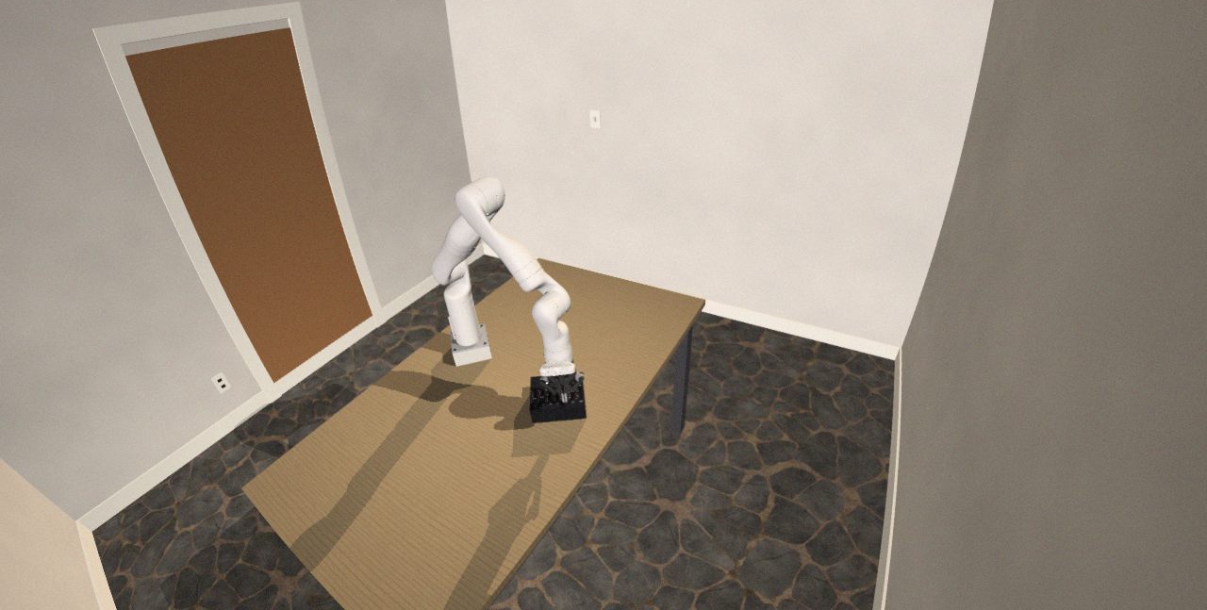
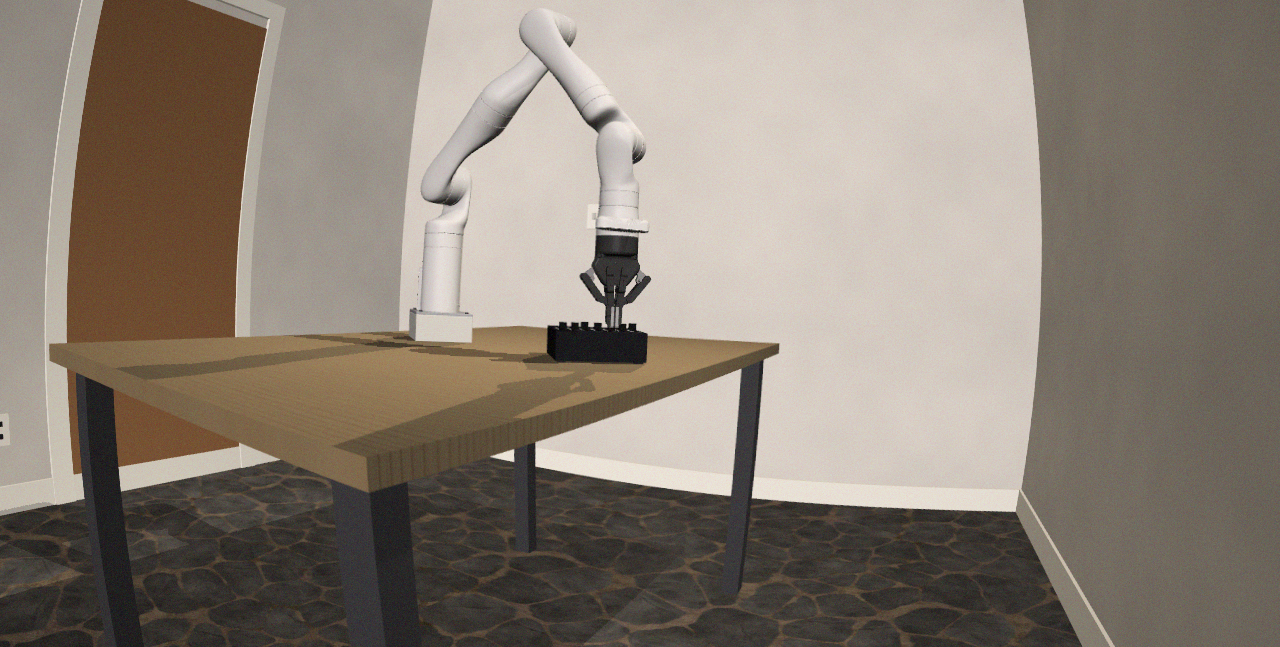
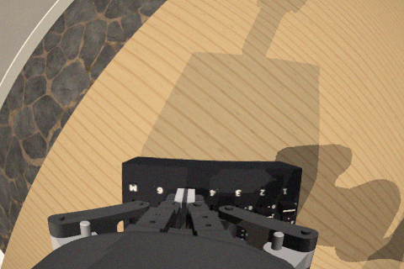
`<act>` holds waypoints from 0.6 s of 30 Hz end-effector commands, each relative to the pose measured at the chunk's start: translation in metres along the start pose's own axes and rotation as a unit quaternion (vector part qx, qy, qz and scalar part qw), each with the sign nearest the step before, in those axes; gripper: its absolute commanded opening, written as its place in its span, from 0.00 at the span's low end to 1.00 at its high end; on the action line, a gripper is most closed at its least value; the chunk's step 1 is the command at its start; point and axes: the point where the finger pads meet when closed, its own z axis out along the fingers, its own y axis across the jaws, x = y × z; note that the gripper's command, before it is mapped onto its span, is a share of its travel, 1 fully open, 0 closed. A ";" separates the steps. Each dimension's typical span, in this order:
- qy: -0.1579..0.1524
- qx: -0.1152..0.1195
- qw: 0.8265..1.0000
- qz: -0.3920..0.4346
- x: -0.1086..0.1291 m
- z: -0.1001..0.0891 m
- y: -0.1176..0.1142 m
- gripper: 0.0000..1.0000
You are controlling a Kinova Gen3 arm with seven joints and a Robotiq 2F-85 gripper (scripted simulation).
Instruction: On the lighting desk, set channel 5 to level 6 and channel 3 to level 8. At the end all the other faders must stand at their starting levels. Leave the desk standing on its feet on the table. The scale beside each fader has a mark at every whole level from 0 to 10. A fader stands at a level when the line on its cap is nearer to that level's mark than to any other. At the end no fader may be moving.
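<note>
The lighting desk (image 1: 557, 400) is a small black box standing flat on the wooden table, near its right edge; it also shows in the exterior view (image 2: 597, 344) and in the wrist view (image 3: 212, 184). A row of fader caps (image 2: 590, 325) sticks up from its top. My gripper (image 2: 614, 318) points straight down with the fingers shut together, empty, and the tips reach down among the caps right of the row's middle. In the wrist view the shut fingertips (image 3: 185, 197) cover part of the desk's numbered edge. The fader levels are too small to read.
The arm's white base (image 1: 470, 347) is bolted to the table behind and left of the desk. The table's right edge (image 1: 628, 412) runs close beside the desk. A brown door (image 1: 244, 192) is in the left wall.
</note>
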 end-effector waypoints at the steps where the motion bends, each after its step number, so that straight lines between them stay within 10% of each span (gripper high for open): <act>1: 0.001 0.001 1.000 -0.001 0.000 -0.001 -0.001 0.00; 18: 0.001 0.001 1.000 -0.001 -0.009 -0.001 -0.001 0.00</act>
